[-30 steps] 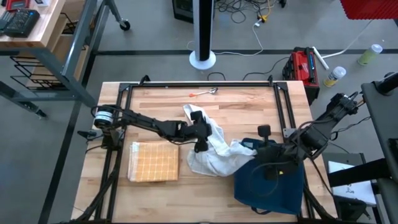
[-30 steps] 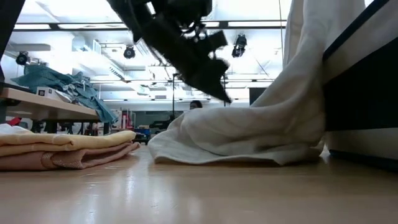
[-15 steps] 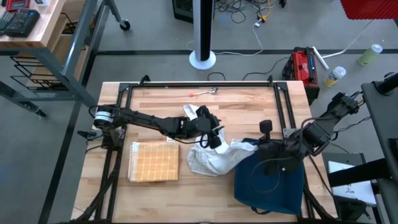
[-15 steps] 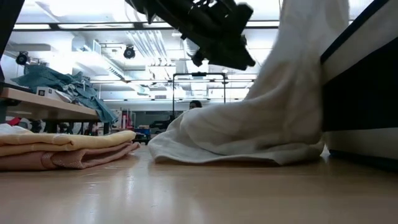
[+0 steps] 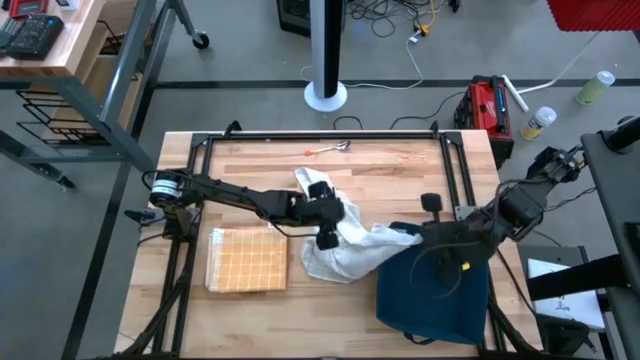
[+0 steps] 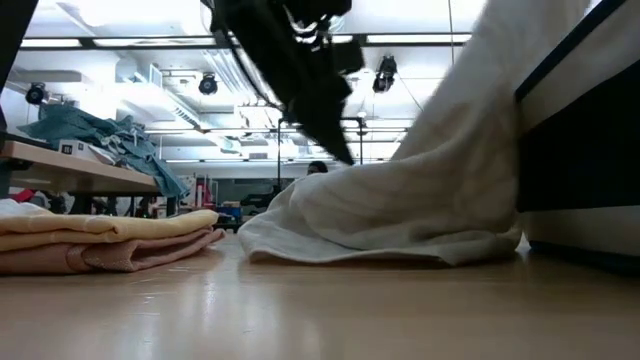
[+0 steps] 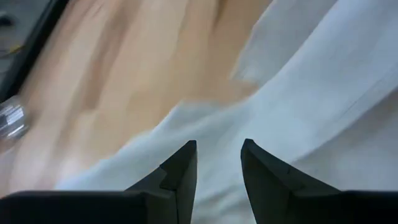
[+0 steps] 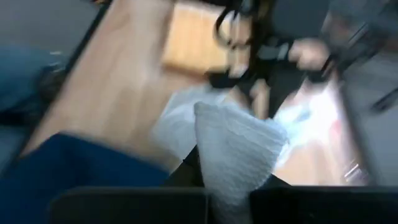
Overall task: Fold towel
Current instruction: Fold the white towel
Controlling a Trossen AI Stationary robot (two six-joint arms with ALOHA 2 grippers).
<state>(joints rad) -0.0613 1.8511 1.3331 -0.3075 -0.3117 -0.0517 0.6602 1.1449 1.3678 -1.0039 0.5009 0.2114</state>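
White towel (image 5: 350, 250) crumpled mid-table, one end held up above dark blue bin (image 5: 435, 295). Left gripper (image 5: 327, 236) over towel's 9 o'clock edge, fingers (image 7: 180, 177) parted, cloth beneath, nothing pinched. Right gripper (image 5: 418, 234) at towel's 3 o'clock, clenched on towel corner, lifting it.

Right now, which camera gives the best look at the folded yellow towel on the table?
The high view: it shows the whole top of the folded yellow towel, lying flat beside the crumpled white towel. The low view shows only its stacked side edge. The right wrist view catches a blurred patch of it far off; the left wrist view misses it.
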